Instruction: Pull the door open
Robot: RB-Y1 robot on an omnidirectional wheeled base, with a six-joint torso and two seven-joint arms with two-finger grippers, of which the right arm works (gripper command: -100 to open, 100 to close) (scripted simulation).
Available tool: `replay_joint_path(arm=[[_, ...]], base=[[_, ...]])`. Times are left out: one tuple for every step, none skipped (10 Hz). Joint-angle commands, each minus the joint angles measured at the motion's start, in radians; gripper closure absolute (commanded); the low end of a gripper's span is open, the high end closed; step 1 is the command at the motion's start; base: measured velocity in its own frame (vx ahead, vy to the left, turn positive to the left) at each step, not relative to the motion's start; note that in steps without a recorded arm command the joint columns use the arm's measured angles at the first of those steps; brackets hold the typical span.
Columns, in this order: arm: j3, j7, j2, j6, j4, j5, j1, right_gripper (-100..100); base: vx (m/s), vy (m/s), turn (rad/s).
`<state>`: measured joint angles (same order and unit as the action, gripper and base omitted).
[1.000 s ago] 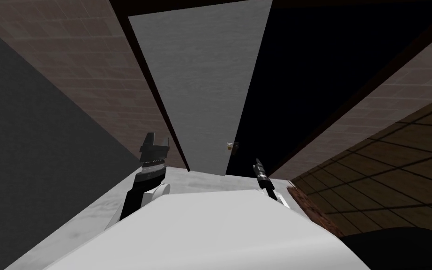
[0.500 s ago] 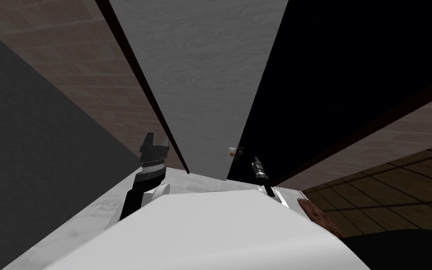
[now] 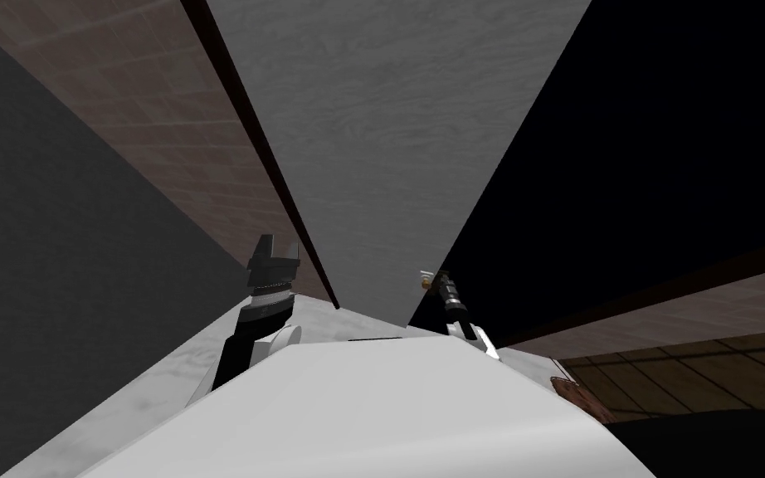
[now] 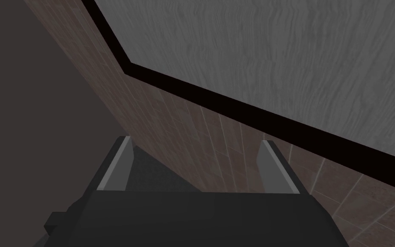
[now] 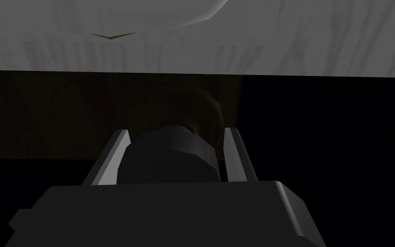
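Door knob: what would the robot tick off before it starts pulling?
1. Right gripper around the door knob: ok.
2. Fingers pressing the knob's sides: not yet.
3. Door free at its knob edge, with a black area beside it: ok.
4. Left gripper open, off the door, by the tiled wall: ok.
5. Room behind the robot to back up: cannot tell.

The floor point(image 3: 148, 390) below the left end effector point(image 3: 280, 246) is pale grey. Off to the right of the right end effector point(image 3: 436, 282) it turns into dark brown tiles point(image 3: 704, 365). A small speckled brown mat point(image 3: 578, 398) lies where they meet.
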<state>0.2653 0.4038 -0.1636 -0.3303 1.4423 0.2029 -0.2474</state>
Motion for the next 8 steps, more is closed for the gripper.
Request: replay_joint_path(arm=[[0.001, 0.000, 0.000, 0.000, -0.001, 0.000, -0.002, 100], [0.001, 0.000, 0.000, 0.000, -0.001, 0.000, -0.002, 100], [0.001, 0.000, 0.000, 0.000, -0.001, 0.000, -0.002, 100], [0.001, 0.000, 0.000, 0.000, -0.001, 0.000, -0.002, 100], [0.001, 0.000, 0.000, 0.000, -0.001, 0.000, -0.002, 100], [0.016, -0.003, -0.018, 0.004, -0.020, -0.012, -0.015, 100], [0.017, -0.004, -0.024, 0.004, -0.026, -0.018, -0.016, 100], [0.026, 0.001, -0.026, 0.004, -0.011, -0.015, -0.035, -100]], base=[[-0.030, -0.015, 0.007], [-0.026, -0.013, 0.030], [-0.013, -0.008, 0.014], [0.000, 0.000, 0.000], [0.000, 0.000, 0.000], [-0.098, -0.078, -0.209], [-0.174, -0.119, -0.241], [-0.203, -0.064, -0.140]])
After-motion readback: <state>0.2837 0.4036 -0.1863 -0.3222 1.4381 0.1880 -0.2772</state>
